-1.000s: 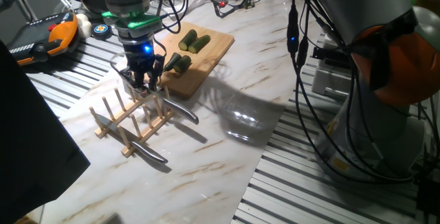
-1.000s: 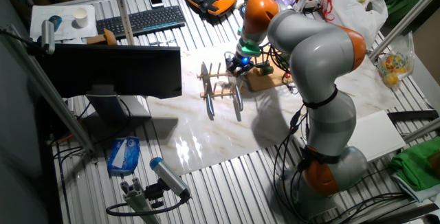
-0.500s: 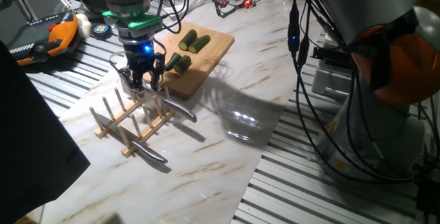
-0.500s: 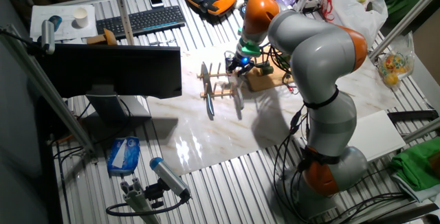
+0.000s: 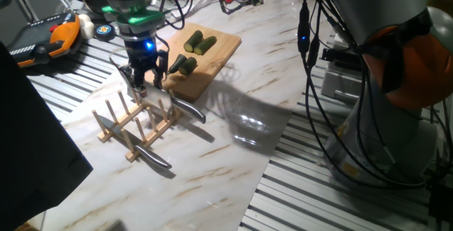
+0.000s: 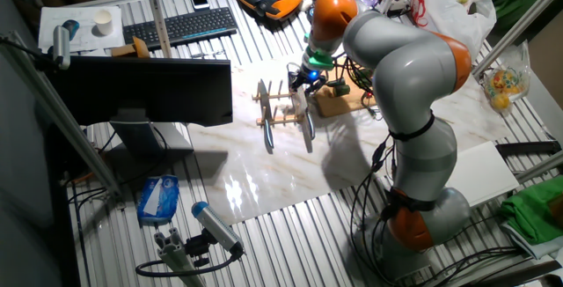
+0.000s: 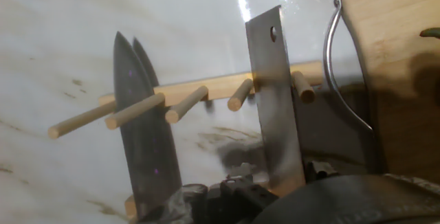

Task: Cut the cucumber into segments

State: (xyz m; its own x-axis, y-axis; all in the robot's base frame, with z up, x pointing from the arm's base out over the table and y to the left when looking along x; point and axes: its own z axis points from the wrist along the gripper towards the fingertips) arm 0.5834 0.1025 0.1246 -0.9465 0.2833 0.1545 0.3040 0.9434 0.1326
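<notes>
A white marble-look tabletop [image 5: 212, 167] sits on ribbed metal slats [image 5: 340, 203]; in the other fixed view a dark monitor [image 6: 145, 89] stands at left, a keyboard [image 6: 180, 25] at upper left

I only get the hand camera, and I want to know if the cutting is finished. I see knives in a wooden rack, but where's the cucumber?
Observer: Four short dark green cucumber pieces with pale cut ends lie on the light wooden cutting board.
Operator: Are they all in one bunch?
Observer: No, they're in two pairs. One pair is toward the board's far end, and the other pair is nearer the gripper.
</notes>
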